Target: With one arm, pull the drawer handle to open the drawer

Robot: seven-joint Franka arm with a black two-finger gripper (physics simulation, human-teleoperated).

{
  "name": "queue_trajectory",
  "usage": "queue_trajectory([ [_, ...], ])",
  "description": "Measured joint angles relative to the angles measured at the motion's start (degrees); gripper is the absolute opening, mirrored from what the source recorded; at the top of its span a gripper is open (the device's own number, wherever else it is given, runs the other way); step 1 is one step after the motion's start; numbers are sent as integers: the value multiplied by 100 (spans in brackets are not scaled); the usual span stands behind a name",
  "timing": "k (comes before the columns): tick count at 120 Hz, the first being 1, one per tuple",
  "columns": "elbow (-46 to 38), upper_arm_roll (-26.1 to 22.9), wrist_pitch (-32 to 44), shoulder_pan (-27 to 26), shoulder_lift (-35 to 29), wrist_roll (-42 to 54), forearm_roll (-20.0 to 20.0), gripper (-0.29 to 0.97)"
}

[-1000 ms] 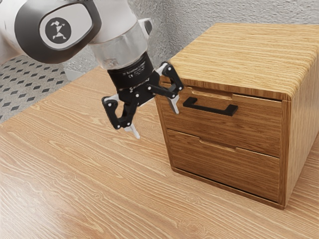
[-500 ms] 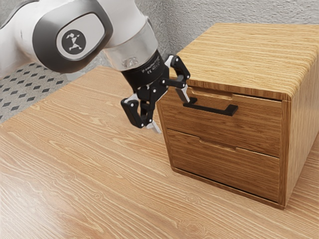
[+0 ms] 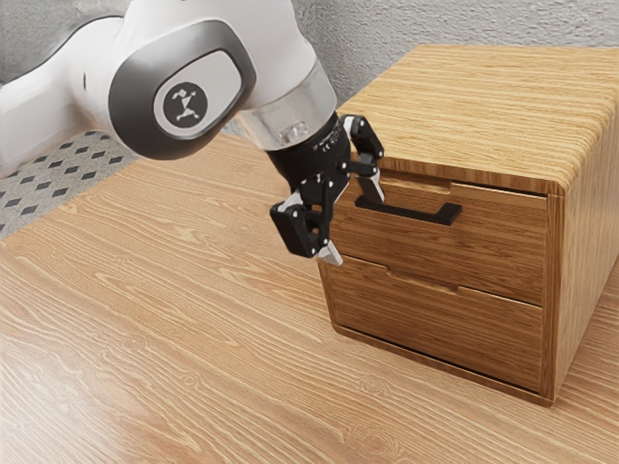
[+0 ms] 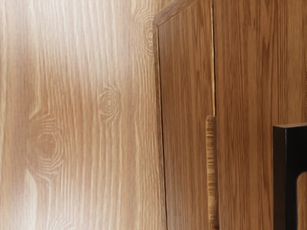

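A wooden cabinet (image 3: pixel 484 106) with two drawers stands on the table at the exterior view's right. The top drawer (image 3: pixel 484 242) carries a black bar handle (image 3: pixel 411 210) and sits flush with the cabinet front. The lower drawer (image 3: pixel 445 324) has a wooden pull and is shut too. My black gripper (image 3: pixel 353 220) is open at the handle's left end, one finger (image 3: pixel 373 184) just above the bar and the other (image 3: pixel 329 253) well below it. In the wrist view the handle's end (image 4: pixel 289 177) shows against the drawer front (image 4: pixel 249 72).
The wooden table (image 3: pixel 164 338) stretches wide to the exterior view's left and front of the cabinet. A patterned grey floor (image 3: pixel 58 174) lies beyond the table's far edge. My arm's white links (image 3: pixel 184 77) hang over the table's left part.
My hand has travelled toward the exterior view's right, from beside the cabinet's corner to the handle's left end. Its fingers have stayed apart. The drawer has not moved.
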Motion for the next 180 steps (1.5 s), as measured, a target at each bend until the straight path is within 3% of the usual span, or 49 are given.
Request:
queue_trajectory([
  [77, -147, 0, 526, -219, 75, -453, 137, 68],
  [180, -229, -26, 853, 31, 234, -626, 144, 68],
])
